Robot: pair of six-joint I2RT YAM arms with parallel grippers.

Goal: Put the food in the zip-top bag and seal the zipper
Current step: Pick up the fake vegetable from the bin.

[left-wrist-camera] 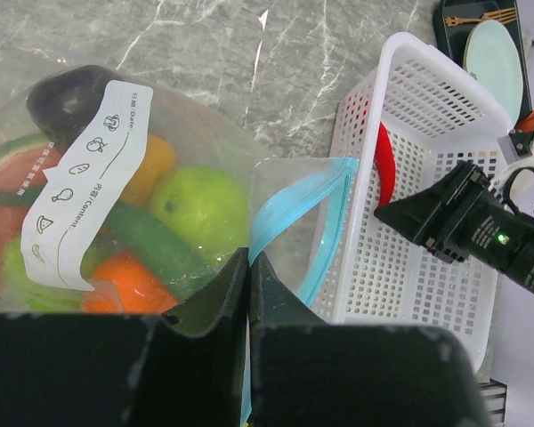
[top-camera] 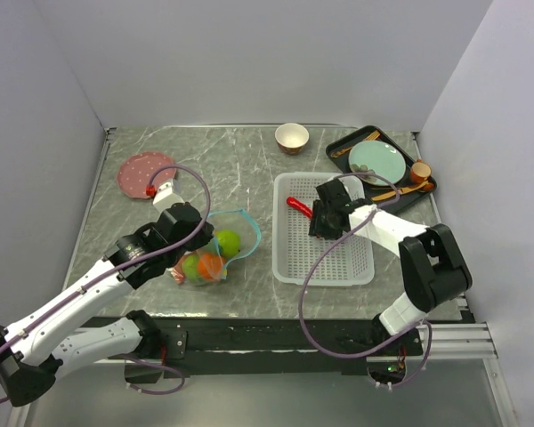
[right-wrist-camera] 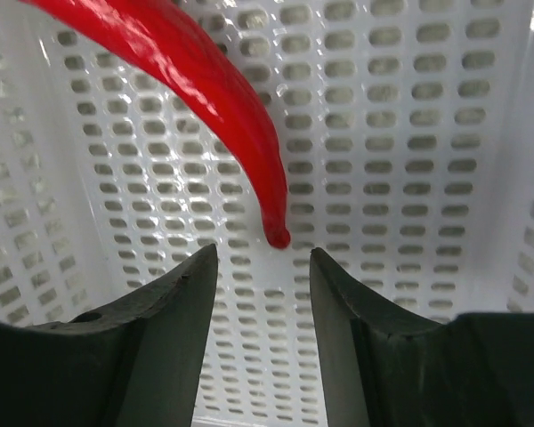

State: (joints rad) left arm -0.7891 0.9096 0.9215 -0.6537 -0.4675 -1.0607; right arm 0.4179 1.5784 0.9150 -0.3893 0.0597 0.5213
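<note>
Right wrist: the chili (right-wrist-camera: pixel 214 98) lay curved on the basket (right-wrist-camera: pixel 409 133) floor, its thin tip just ahead of the right gripper (right-wrist-camera: pixel 262 267). The jaws stood apart with nothing between them. Left wrist: the left gripper (left-wrist-camera: pixel 249 267) was clenched on the bag (left-wrist-camera: pixel 89 178) rim by the zipper (left-wrist-camera: pixel 285 212), mouth gaping toward the basket, with an apple (left-wrist-camera: pixel 200 209) and other food inside. Judged step: taking the chili. Best to reach past the tip, straddle the thicker body squarely, and close without snagging the floor's holes.
</note>
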